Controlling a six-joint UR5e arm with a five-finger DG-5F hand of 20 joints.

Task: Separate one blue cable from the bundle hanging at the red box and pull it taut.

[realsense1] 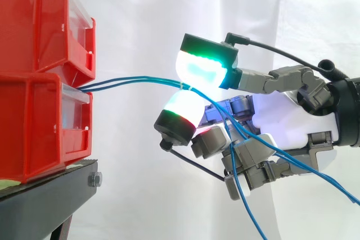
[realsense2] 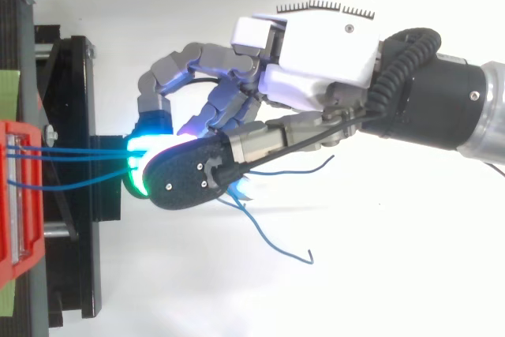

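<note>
We are starting at the fingers (realsense1: 203,66). Two thick glowing pads, one green and cyan above and one white with a red edge below, are pressing together on the blue cables (realsense1: 135,81), clamping them a short way out from the red bins (realsense1: 45,127).

The side view is showing us the pinch itself. Two thin strands are leaving the gap between the upper and lower bin, running nearly level and fairly straight to the pads. They are then dropping in slack curves past the hand (realsense1: 281,119), on its far side from the bins.

The top view is giving us what the side view is hiding. Three strands are leaving the bins, two close together and one bowing apart from them, and loose ends are curling beyond the fingers. There a dark, rounded fingertip back is covering the pinch, so we cannot tell how many strands are lying inside it.

The bins are glossy moulded plastic with clear front strips, and they are sitting on a matte black stand (realsense1: 50,200). A white curtain (realsense1: 146,15) is hanging behind them.
</note>
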